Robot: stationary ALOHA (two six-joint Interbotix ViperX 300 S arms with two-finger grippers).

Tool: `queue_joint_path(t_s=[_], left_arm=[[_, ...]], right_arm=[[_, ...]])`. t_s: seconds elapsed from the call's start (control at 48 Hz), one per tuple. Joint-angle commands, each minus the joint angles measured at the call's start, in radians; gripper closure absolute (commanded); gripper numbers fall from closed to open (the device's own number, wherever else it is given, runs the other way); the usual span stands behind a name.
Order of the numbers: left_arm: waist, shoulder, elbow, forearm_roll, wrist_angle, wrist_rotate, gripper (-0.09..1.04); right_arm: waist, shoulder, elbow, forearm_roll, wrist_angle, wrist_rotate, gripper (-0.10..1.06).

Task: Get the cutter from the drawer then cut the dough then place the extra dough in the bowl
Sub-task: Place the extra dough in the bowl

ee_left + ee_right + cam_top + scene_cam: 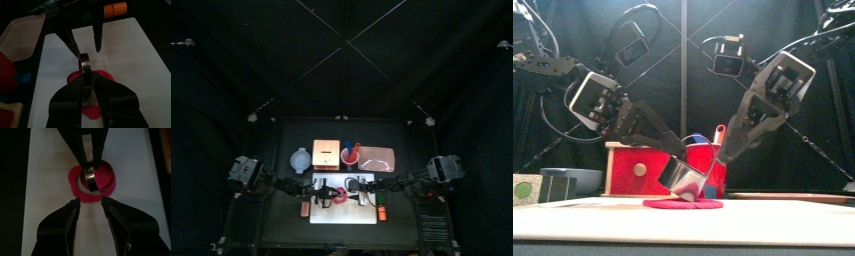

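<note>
Cutter (84, 62) tilted on dough (110, 183) | pinched by left claw (85, 79) | right claw (91, 202) spread, just beside

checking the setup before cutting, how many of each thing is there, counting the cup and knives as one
white cutting board: 1
red dough: 1
metal cutter: 1
wooden box: 1
blue-grey bowl: 1
red cup: 1
pink tray: 1
orange bottle: 1
small block: 1
total: 9

Red dough (683, 203), silver cutter (87, 178), white board (140, 178), pink tray (376, 156).
</note>
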Motion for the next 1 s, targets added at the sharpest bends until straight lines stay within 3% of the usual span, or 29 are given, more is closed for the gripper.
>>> queue_joint_path(t_s=[0.021, 0.125, 0.396, 0.771, 1.0], left_arm=[[0.000, -0.006, -0.017, -0.002, -0.017, 0.000, 0.34], [0.000, -0.008, -0.017, 0.000, -0.018, 0.000, 0.34], [0.000, -0.011, -0.011, 0.000, -0.018, 0.002, 0.34], [0.006, -0.014, -0.008, -0.002, -0.018, 0.002, 0.34], [0.006, -0.014, -0.008, -0.002, -0.018, 0.003, 0.34]], right_arm=[[-0.025, -0.041, -0.046, -0.049, 0.012, 0.003, 0.19], [-0.031, -0.023, -0.072, -0.078, 0.023, 0.002, 0.19], [-0.026, 0.015, -0.097, -0.075, 0.038, 0.008, 0.19], [-0.021, -0.077, -0.083, -0.060, 0.126, 0.008, 0.19], [0.014, -0.080, -0.074, -0.031, 0.117, 0.008, 0.19]])
